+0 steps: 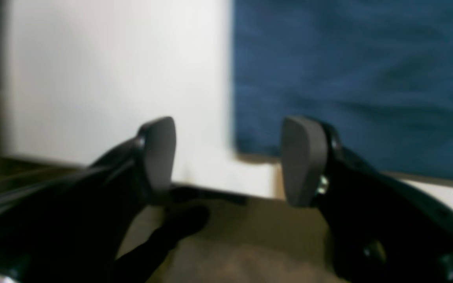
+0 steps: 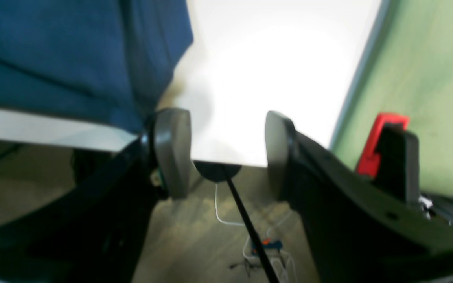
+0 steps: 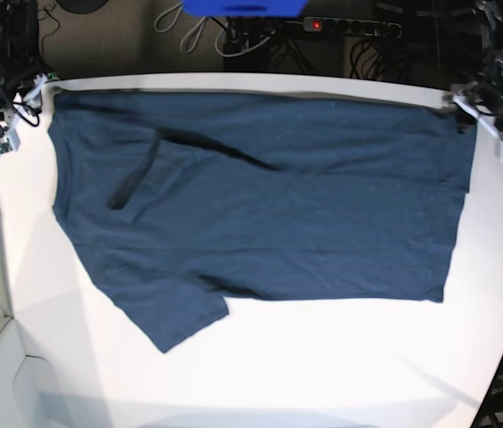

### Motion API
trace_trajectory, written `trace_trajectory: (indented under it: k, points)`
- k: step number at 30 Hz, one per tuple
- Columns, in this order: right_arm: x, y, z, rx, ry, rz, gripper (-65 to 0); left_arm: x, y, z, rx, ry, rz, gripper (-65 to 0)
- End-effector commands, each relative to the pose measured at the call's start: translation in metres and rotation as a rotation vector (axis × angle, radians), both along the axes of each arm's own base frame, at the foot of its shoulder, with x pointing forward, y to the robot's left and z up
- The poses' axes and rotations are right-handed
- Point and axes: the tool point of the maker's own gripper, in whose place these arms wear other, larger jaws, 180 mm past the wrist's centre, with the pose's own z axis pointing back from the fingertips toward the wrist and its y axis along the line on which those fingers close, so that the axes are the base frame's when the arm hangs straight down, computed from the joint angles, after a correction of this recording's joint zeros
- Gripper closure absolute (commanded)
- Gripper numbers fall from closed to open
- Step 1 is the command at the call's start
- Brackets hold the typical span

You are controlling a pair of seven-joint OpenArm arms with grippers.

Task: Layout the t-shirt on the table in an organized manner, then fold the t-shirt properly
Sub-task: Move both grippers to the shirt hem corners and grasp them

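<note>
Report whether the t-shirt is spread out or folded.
Mostly spread: the t-shirt lies flat across the table, but one sleeve is folded onto the body and creases remain.

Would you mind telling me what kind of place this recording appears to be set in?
Probably a robotics lab or workshop rather than a home: a large white table with only a navy t-shirt spread on it, loose cables and a power strip on the floor beyond, and a green backdrop alongside.

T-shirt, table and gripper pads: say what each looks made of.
T-shirt: soft knit cloth, probably cotton, matte navy; it lies limp with creases and folds. Table: smooth, hard white top, perhaps laminate or painted board; it shows soft glare. Pads of the left gripper: matte grey, rounded, likely rubber or plastic; the blur leaves it open.
</note>
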Motion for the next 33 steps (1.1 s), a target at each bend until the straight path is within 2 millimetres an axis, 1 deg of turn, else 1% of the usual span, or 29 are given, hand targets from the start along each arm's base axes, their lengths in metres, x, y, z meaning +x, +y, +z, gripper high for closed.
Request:
trace_trajectory:
  k: [1, 3, 4, 6, 9, 11, 13, 14, 16, 17, 19, 21, 24, 26, 28, 30, 31, 32, 33]
  points:
    - [0.014, -0.01, 0.015, -0.032, -0.056, -0.001, -31.0, 0.006, 0.009, 0.015, 0.029, -0.041, 0.004, -40.9]
    - [0.029, -0.018, 0.026, -0.04, -0.111, -0.024, -31.0, 0.012, 0.017, 0.024, 0.042, -0.074, 0.027, -40.9]
    - [0.042, -0.023, 0.036, -0.045, -0.154, -0.043, -31.0, 0.018, 0.023, 0.031, 0.051, -0.099, 0.041, -40.9]
    - [0.068, -0.025, 0.051, -0.041, -0.227, -0.057, -31.0, 0.031, 0.031, 0.044, 0.059, -0.149, 0.065, -41.0]
    - [0.114, -0.018, 0.072, -0.012, -0.332, -0.043, -31.0, 0.055, 0.033, 0.061, 0.049, -0.233, 0.082, -41.0]
    - [0.153, -0.007, 0.082, 0.032, -0.383, -0.022, -30.9, 0.073, 0.031, 0.073, 0.046, -0.281, 0.078, -41.0]
    - [0.189, 0.005, 0.085, 0.079, -0.4, -0.004, -30.9, 0.084, 0.027, 0.081, 0.033, -0.319, 0.077, -41.0]
    - [0.208, 0.011, 0.085, 0.106, -0.397, 0.004, -30.9, 0.089, 0.024, 0.083, 0.02, -0.338, 0.085, -41.0]
    - [0.239, 0.02, 0.081, 0.152, -0.375, 0.013, -30.9, 0.1, 0.02, 0.089, 0.0, -0.379, 0.097, -41.0]
    - [0.257, 0.026, 0.08, 0.182, -0.364, 0.017, -30.9, 0.105, 0.016, 0.091, -0.016, -0.396, 0.103, -41.0]
    - [0.289, 0.044, 0.074, 0.247, -0.356, 0.03, -30.9, 0.11, 0.011, 0.093, -0.026, -0.411, 0.099, -41.0]
    - [0.313, 0.055, 0.067, 0.292, -0.362, 0.038, -30.9, 0.111, 0.008, 0.095, -0.029, -0.417, 0.096, -41.0]
    - [0.334, 0.066, 0.053, 0.319, -0.376, 0.056, -30.9, 0.112, 0.01, 0.095, -0.029, -0.423, 0.097, -41.0]
    - [0.338, 0.066, 0.042, 0.329, -0.386, 0.051, -30.9, 0.114, 0.012, 0.098, -0.026, -0.434, 0.101, -41.0]
    - [0.338, 0.064, 0.031, 0.335, -0.386, 0.042, -30.9, 0.115, 0.015, 0.101, -0.021, -0.439, 0.104, -41.0]
    - [0.337, 0.053, 0.031, 0.321, -0.409, 0.034, -31.0, 0.116, 0.022, 0.107, 0.006, -0.441, 0.098, -41.0]
    - [0.337, 0.052, 0.031, 0.319, -0.421, 0.034, -31.0, 0.115, 0.024, 0.106, 0.005, -0.437, 0.1, -41.0]
    - [0.337, 0.047, 0.031, 0.308, -0.43, 0.016, -31.0, 0.115, 0.025, 0.102, 0.0, -0.426, 0.103, -41.0]
    - [0.335, 0.043, 0.027, 0.296, -0.429, -0.009, -31.0, 0.115, 0.027, 0.1, -0.001, -0.421, 0.105, -41.0]
